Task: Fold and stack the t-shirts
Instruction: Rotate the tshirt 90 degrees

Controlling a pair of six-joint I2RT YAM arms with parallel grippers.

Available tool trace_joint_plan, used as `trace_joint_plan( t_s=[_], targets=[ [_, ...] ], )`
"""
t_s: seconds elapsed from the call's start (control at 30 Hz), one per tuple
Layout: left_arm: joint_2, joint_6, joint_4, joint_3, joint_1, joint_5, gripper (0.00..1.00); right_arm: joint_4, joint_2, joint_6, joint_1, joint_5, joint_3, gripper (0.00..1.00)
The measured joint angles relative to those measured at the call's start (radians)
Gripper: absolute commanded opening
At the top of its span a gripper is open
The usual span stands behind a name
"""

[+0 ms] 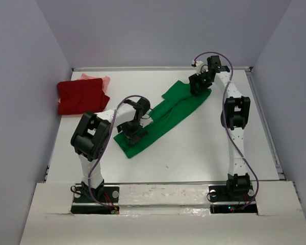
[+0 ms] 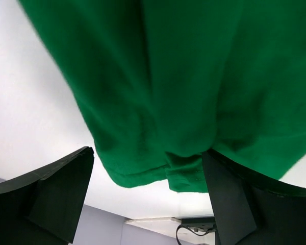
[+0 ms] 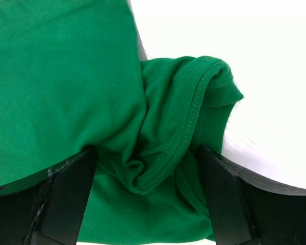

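The bright green t-shirt lies folded into a long strip, running diagonally from near left to far right. My left gripper is over its near-left end, jaws wide open. In the left wrist view the shirt's hem hangs between the fingers of the left gripper, gripped by neither. My right gripper is at the far-right end, open. Its fingers stand either side of a loose bunch of seamed green cloth. The dark red t-shirt lies folded at the far left, on top of the salmon-pink one.
The white table has a raised rim along its back and right side. Grey walls enclose it on the left, back and right. Both arm bases sit at the near edge.
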Motion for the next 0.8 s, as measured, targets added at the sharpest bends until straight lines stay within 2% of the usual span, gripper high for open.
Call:
trace_joint_plan(
  t_s=[0.4,0.63,0.8],
  targets=[
    [-0.06,0.014,-0.058,0.0,-0.076,0.104,0.99,0.092,0.01,-0.012,0.074,-0.05,0.0,0.89],
    [-0.087,0.027,-0.104,0.036,-0.076,0.076,0.99,0.16,-0.055,-0.037,0.08,0.085,-0.122,0.89],
    [-0.138,0.042,-0.08,0.097,-0.076,0.059,0.99,0.208,-0.19,-0.029,0.079,0.232,-0.227,0.89]
  ],
)
